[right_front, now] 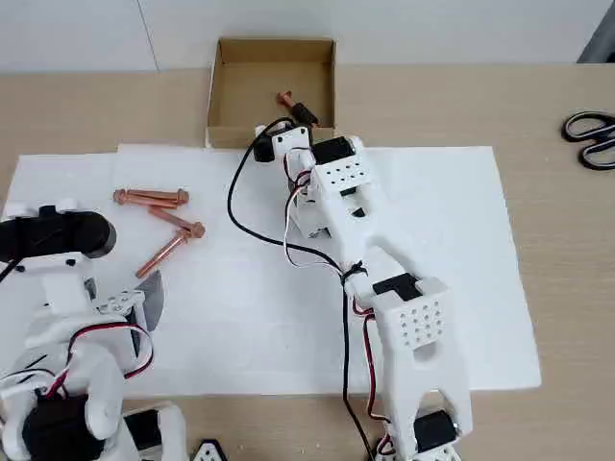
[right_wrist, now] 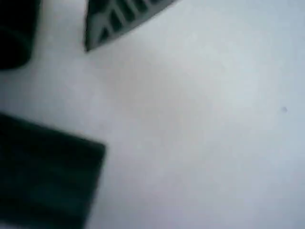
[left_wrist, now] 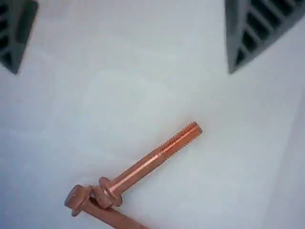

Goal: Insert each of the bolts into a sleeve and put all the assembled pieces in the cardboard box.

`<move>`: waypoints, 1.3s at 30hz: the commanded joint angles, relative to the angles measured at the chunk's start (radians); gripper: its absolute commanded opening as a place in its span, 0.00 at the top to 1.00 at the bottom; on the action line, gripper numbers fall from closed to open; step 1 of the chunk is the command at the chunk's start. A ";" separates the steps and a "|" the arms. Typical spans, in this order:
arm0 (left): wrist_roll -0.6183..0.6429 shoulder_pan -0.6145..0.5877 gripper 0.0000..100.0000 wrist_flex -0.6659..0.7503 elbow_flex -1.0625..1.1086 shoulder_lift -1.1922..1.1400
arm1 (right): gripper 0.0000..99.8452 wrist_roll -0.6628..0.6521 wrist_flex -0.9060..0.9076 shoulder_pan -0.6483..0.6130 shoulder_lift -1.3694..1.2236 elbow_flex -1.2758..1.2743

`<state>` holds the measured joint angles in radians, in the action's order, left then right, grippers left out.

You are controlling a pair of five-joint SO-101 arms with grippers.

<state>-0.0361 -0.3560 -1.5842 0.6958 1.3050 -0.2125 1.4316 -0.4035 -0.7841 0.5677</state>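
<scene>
Left gripper [left_wrist: 123,67]: hung low over the white sheet [right_front: 423,240] at the table's near left side; its two grey fingers [left_wrist: 252,33] stood well apart, with nothing between them.

Nearest bolt [left_wrist: 147,162]: lay flat on the sheet, out ahead of the fingers rather than between them. Its threaded tip pointed back toward the gap and its flanged head pointed away. It touched neither finger.

Second bolt [left_wrist: 102,213]: lay with its head against the nearest bolt's head, the two meeting at an angle (its shank ran out of the left wrist view).

Farther bolts [right_front: 149,197]: a pair lay side by side and touching on the sheet, beyond the other two as seen from the left gripper.

Right gripper [right_front: 304,202]: was held out over the far part of the sheet, just in front of the box. I could not tell whether it was open or closed. A dark shape beside it in the right wrist view was too blurred to name.

Cardboard box [right_front: 252,91]: sat open on the table [right_front: 538,96], at the sheet's far edge.

Assembled piece [right_front: 298,108]: a copper bolt in a black sleeve lay inside the box near its right wall.

Scissors [right_front: 598,137]: lay on the bare table at the far right, well apart from everything else.
</scene>
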 commanded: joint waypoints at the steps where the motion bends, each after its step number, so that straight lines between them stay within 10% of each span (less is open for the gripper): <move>1: -0.008 0.000 0.74 0.023 -0.002 0.002 | 0.92 -0.014 -0.042 0.010 -0.036 -0.002; 21: -0.043 0.000 0.73 0.023 -0.012 -0.055 | 1.00 -0.011 0.237 0.038 0.460 -0.006; 39: -0.560 0.003 0.74 0.025 -0.479 -1.083 | 1.00 -0.008 0.249 0.162 0.628 -0.133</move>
<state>-0.5040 -0.3560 -1.5781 0.2892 0.3399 -0.2156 1.6771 -0.2486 -0.2225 0.4312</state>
